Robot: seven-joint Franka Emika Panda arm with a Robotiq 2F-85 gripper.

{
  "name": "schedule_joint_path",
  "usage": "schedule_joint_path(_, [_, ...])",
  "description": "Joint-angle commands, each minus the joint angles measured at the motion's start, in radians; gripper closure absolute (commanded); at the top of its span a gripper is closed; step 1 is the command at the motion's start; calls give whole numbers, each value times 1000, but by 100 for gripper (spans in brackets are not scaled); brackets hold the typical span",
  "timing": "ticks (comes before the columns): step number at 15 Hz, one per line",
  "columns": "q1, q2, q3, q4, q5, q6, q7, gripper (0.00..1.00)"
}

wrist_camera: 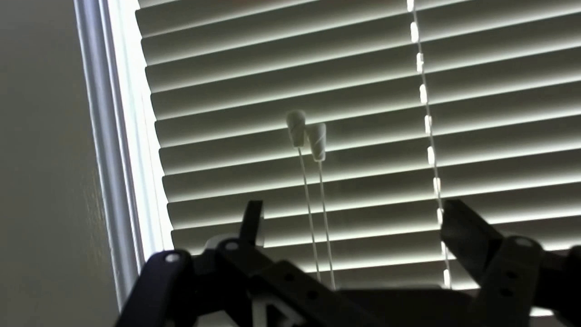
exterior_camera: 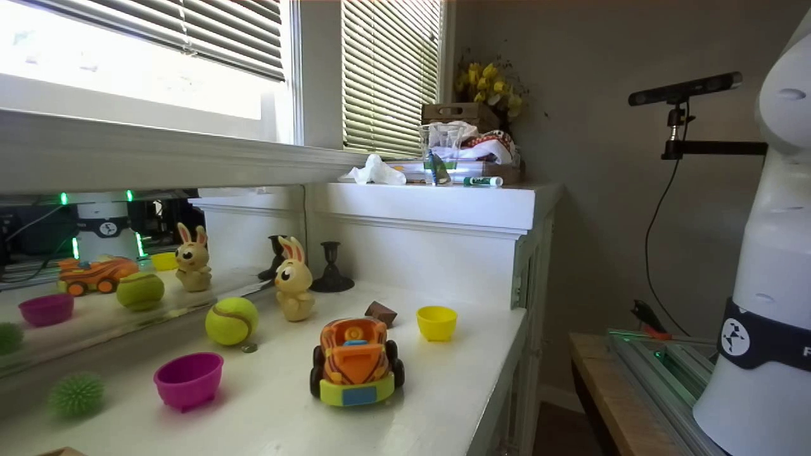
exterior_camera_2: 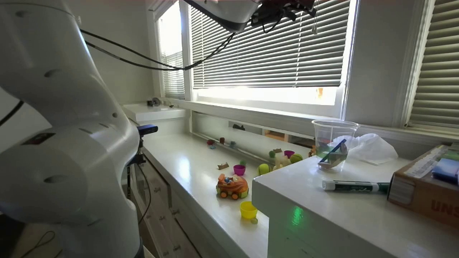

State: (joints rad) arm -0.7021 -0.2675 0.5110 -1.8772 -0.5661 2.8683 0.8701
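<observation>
A pale tassel (wrist_camera: 296,128) and a second tassel (wrist_camera: 317,141), side by side, hung in front of the window blind (wrist_camera: 372,109) on thin cords (wrist_camera: 307,200). In an exterior view the pair pointed down, long axis close to vertical; the wrist view showed their blunt ends toward the top of the frame, tapering to cords that leaned slightly. The gripper (wrist_camera: 353,213) was near, its fingers (wrist_camera: 467,236) spread well apart. The cords showed between them, closer to the finger on the frame's left, though at what depth could not be told. Below, an orange toy car (exterior_camera_2: 232,186) stood on the counter (exterior_camera_2: 168,147).
</observation>
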Motion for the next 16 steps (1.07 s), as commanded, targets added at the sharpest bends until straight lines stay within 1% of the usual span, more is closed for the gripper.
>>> schedule_joint_path(1, [-78,45,71,76,-92,17,109,0])
schedule_joint_path(6, [-171,63,145,112,-200,12,200,0])
schedule_joint_path(12, [-238,91,203,140,-276,7,254,0])
schedule_joint_path(13, [-246,95,211,141,-281,8,258,12])
schedule_joint_path(14, [-251,102,218,146,-290,10,257,26])
schedule_joint_path(16, [-262,109,232,149,-303,10,261,41])
